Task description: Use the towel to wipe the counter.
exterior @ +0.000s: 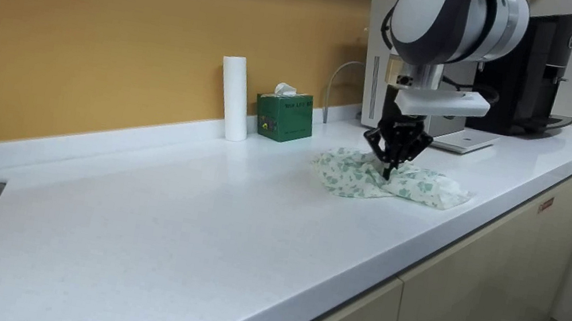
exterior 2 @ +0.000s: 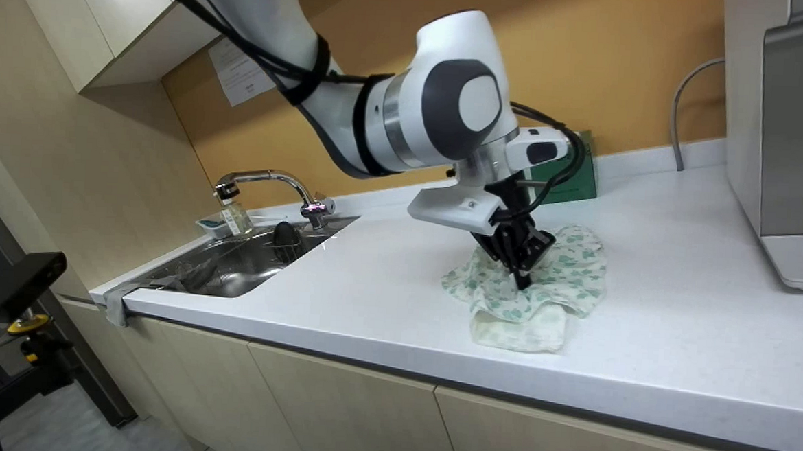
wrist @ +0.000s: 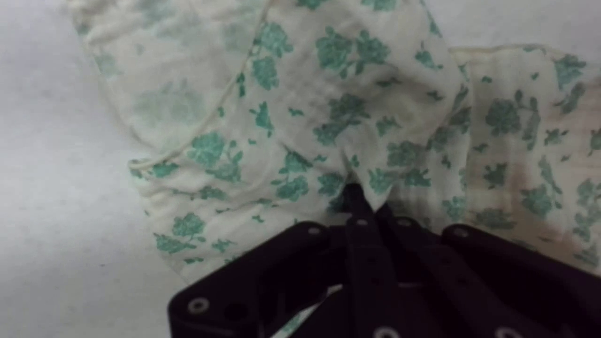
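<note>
In an exterior view, the towel (exterior: 348, 175) lies rumpled on the white surface (exterior: 154, 220), the fingers (exterior: 390, 163) at its middle; a green tissue box (exterior: 287, 117) stands at ten o'clock from it, a white roll (exterior: 235, 98) near the box. In an exterior view, the towel's folded end lies at six o'clock, near the front edge, and a sink (exterior 2: 242, 275) sits well apart at nine o'clock. In the wrist view, the nearly joined fingers, at six o'clock, pinch a fold of towel.
</note>
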`<action>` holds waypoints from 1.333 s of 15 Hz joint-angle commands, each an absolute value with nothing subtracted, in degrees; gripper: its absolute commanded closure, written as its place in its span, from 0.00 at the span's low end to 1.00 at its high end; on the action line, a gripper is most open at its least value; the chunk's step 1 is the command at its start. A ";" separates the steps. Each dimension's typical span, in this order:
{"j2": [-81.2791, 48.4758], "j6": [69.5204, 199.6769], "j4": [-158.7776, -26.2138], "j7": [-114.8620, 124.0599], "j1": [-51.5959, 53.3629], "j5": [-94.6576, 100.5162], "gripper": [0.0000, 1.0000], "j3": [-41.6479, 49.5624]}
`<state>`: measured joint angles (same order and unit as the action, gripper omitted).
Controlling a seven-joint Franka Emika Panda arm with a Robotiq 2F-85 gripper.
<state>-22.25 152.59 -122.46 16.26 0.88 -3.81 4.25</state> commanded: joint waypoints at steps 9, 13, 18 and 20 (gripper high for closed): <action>-17.27 149.50 -133.14 11.15 3.22 -8.04 0.99 -2.59; -13.61 152.81 -139.63 16.57 3.25 -5.04 0.99 1.41; -13.89 158.29 -141.90 25.27 1.76 -0.61 0.99 7.47; -15.00 159.79 -140.79 27.61 1.26 -0.40 0.99 9.23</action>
<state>-10.79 156.31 -140.23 22.24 2.36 -2.76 6.39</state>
